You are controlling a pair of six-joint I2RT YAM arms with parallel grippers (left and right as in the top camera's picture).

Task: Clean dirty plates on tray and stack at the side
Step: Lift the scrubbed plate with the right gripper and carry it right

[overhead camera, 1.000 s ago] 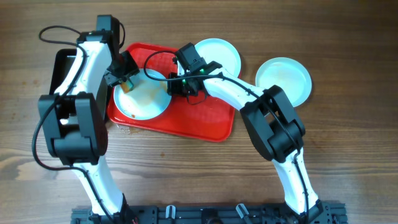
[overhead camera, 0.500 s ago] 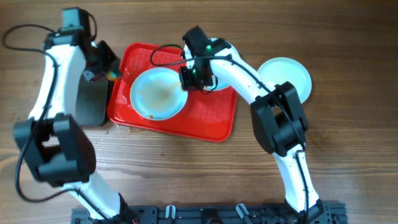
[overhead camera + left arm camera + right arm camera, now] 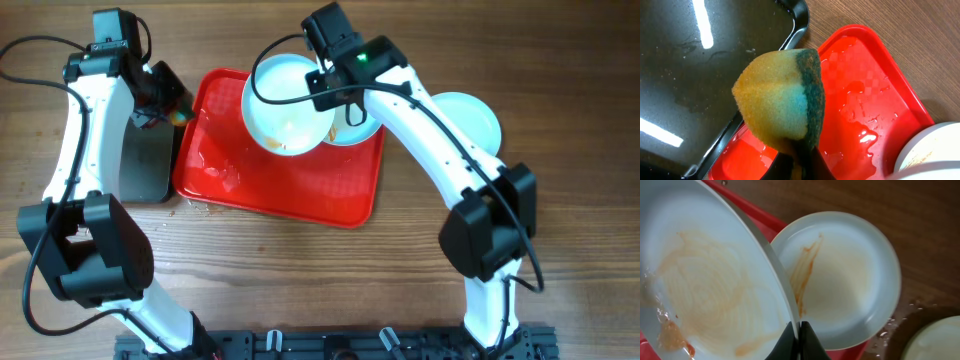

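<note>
Lifting a sauce-streaked round white plate (image 3: 285, 100) off the red plastic tray (image 3: 300, 190), rim pinched in right gripper (image 3: 799, 334), yellow-green sponge (image 3: 775, 100) clamped in left gripper (image 3: 797, 159); next, probably stacking by bench's right edge.

- The tray (image 3: 300, 195) lies on the desk (image 3: 300, 270), the smaller tray (image 3: 145, 170) just left of it.
- The lifted plate (image 3: 285, 100) hangs over the tray's far side.
- The second plate (image 3: 362, 133) lies at its far right corner, partly beneath.
- The third plate (image 3: 478, 115) lies on the desk, further right.
- The sponge (image 3: 777, 100) is above where the trays meet.
</note>
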